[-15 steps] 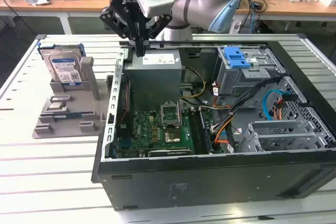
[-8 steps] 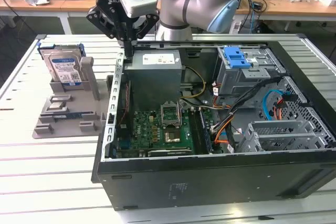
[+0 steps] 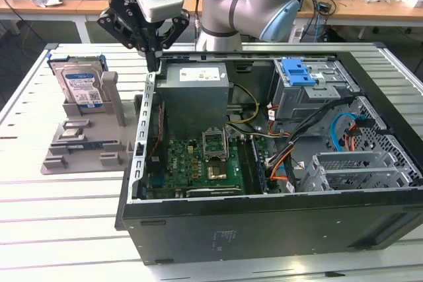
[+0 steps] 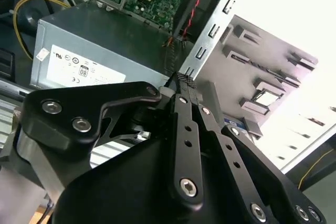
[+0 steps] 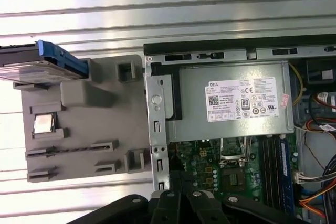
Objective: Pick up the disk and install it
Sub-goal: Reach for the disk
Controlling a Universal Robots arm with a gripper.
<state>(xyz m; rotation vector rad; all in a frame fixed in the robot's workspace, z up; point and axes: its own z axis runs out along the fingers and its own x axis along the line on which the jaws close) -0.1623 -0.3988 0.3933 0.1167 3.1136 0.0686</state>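
The disk (image 3: 82, 84) is a silver hard drive with a white-and-blue label and blue side rails. It stands upright in a grey holder (image 3: 86, 140) on the exterior view's left, outside the computer case. In the first wrist view the disk (image 5: 42, 64) shows edge-on with its blue rail. My gripper (image 3: 154, 63) hangs over the case's back corner, beside the power supply and to the right of the disk, apart from it. Its black fingers (image 4: 181, 108) are pressed together at the tips, shut and holding nothing. The gripper (image 5: 181, 199) also appears in the first wrist view.
The open black computer case (image 3: 264, 222) lies on a slatted metal table (image 3: 59, 196). Inside are a grey power supply box (image 3: 195, 90), a green motherboard (image 3: 198, 163), a grey drive cage with a blue latch (image 3: 297, 72) and loose cables. Desks stand behind.
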